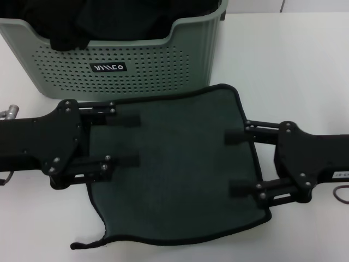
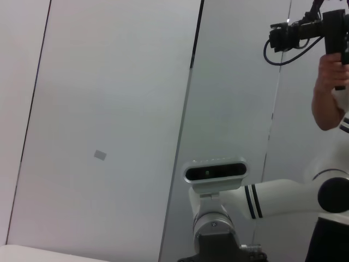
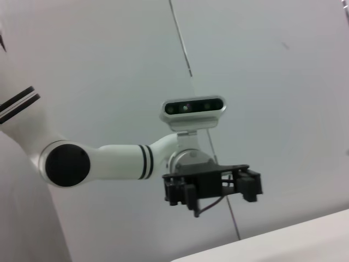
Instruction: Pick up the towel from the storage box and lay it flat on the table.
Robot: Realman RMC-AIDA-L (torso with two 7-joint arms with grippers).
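The towel [image 1: 180, 169] lies spread on the table [image 1: 294, 60], directly in front of the storage box [image 1: 109, 65] and clear of it — its far edge runs just beside the box's front wall. It is largely flat; the near corner on the robot's left trails off into a curled tail of black trim, and the near edge is uneven.

Left gripper [image 1: 121, 140] sits over the towel's left margin, fingers part open and holding nothing. Right gripper [image 1: 240, 164] sits over the right margin, spread wide and likewise empty. Neither set of fingertips touches the cloth.

Dark cloth [image 1: 71, 24] remains inside the storage box, draped at the dipped rim.

Judgement: the laying-out step appears essentially complete and the release is made. Both arms are already well above the towel — the curled near-left corner may warrant smoothing.
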